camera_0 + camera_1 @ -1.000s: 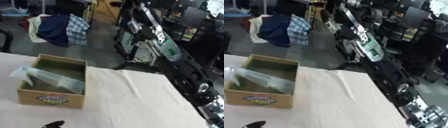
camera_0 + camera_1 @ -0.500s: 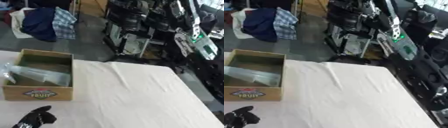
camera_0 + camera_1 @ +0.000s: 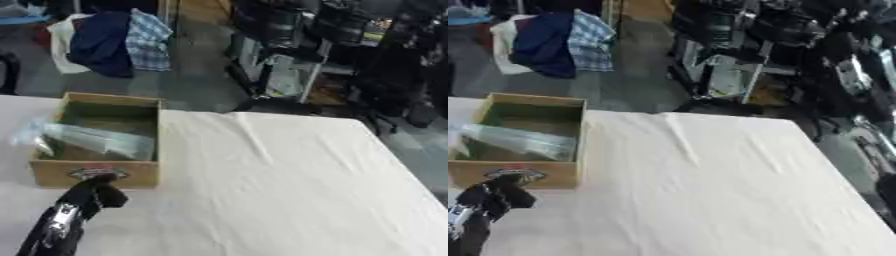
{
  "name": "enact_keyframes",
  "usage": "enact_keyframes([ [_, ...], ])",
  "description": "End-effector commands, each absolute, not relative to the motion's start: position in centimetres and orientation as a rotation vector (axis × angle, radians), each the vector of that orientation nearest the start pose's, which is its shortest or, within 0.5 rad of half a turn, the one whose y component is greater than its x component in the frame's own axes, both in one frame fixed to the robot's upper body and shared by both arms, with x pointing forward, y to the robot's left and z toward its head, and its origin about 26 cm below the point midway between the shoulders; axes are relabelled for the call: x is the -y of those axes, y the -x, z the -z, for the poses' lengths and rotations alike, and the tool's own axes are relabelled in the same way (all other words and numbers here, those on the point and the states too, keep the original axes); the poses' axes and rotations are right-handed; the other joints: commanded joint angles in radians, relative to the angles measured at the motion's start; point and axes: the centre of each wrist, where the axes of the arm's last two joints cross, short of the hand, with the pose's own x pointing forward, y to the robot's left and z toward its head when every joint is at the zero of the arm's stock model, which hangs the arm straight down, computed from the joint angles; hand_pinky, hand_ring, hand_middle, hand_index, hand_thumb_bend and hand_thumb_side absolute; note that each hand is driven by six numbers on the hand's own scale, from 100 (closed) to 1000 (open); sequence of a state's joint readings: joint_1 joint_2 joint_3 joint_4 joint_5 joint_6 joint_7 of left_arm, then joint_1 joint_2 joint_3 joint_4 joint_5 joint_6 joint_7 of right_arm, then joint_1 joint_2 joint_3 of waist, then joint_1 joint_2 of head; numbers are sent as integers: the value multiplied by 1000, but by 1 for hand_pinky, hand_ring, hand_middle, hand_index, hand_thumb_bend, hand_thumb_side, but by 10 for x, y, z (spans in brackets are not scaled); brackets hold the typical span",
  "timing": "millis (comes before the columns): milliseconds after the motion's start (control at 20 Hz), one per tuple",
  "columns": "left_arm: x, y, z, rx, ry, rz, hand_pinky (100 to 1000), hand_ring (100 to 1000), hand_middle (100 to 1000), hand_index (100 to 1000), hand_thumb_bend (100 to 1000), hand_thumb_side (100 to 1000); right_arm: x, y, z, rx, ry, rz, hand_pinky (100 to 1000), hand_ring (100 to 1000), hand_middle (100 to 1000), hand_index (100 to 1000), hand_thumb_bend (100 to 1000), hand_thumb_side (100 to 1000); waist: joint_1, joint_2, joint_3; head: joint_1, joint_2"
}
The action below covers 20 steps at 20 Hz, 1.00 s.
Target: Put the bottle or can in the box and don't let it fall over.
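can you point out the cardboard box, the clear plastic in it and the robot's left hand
cardboard box (image 3: 59, 172): left eye view, bare front wall left of the label
clear plastic (image 3: 105, 141): left eye view, middle of the sheet across the box
left hand (image 3: 94, 196): left eye view, dark curled fingers before the box

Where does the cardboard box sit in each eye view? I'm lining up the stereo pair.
Left eye view: the cardboard box sits at middle left, with the left hand just below its front wall.
Right eye view: the same box lies further left, its left side cut off.
Shared landmark: the oval label on the front wall.
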<state>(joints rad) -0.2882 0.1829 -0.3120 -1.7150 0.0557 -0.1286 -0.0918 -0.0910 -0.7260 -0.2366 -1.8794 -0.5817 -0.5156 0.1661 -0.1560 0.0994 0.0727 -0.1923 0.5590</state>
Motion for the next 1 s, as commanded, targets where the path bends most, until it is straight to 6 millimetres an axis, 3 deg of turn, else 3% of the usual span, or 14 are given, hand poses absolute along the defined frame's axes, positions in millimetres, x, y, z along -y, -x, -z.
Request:
enact_keyframes([
  [50,-178,-316,-108,2068,272,521,705,651,575,817,119,1000,398,-260,-191,2480,56,-369,814,1000,950,1000,100,470,10,-14,-16,58,20],
  [200,-186,-312,-106,2066,240,498,705,653,577,817,116,1000,386,-252,-159,2382,31,-286,809,1000,960,1000,100,470,27,-14,-58,119,54],
  [500,-197,-304,-98,2046,186,459,707,665,589,818,111,1000,347,-257,-126,2238,-125,-294,806,1000,978,1000,100,527,61,-18,-136,233,119],
  [700,-201,-298,-88,2018,163,433,708,676,599,819,109,1000,328,-264,-111,2154,-231,-296,804,1000,983,1000,100,524,78,-34,-170,268,161],
  [1000,-203,-294,-81,2002,143,421,709,692,615,820,106,1000,317,-268,-88,2050,-265,-288,800,1000,983,1000,100,572,95,-31,-202,288,206],
])
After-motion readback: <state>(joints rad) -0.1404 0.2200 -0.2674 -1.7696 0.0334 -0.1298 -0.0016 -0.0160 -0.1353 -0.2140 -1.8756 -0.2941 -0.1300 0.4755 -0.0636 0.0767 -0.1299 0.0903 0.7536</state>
